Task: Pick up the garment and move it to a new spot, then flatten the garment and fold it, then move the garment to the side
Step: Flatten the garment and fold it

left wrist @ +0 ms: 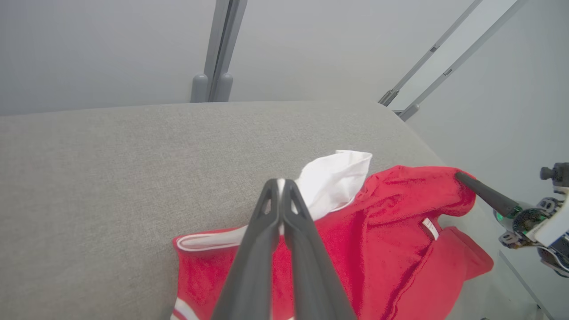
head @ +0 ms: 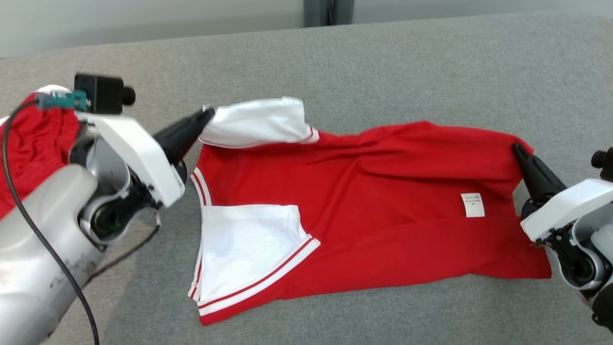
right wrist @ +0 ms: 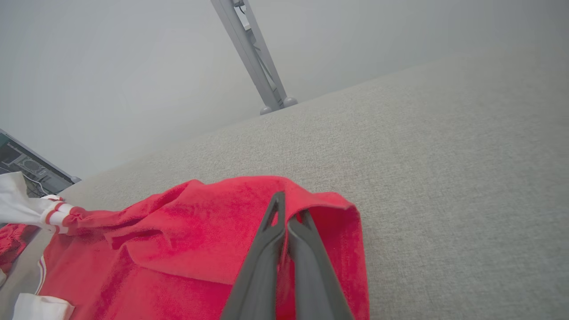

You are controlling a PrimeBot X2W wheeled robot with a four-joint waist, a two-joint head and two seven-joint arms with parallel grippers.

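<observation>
Jaws on both arms are pressed together, each pinching cloth. The left gripper [head: 207, 116] has its fingertips closed on the edge of the upper sleeve [head: 258, 122], at about 10 o'clock on the garment [head: 359, 201] in the head view; in its own wrist view a sliver of white fabric shows between the tips. The right gripper [head: 518, 149] is clamped on the red hem corner at about 2 o'clock, and there the cloth rises into a small peak around the fingers.

Between the two grips the garment, a red shirt with white sleeves trimmed in red and white stripes, lies stretched sideways across the grey padded surface [head: 383, 62], creased along its far edge. Its lower sleeve [head: 244, 249] lies flat at 8 o'clock. A white label [head: 472, 205] sits on the red body near the right gripper. Behind the left arm, at 9 o'clock, lies another red cloth [head: 36, 139]. At 12 o'clock, beyond the surface's far edge, stands a metal post [head: 328, 12].
</observation>
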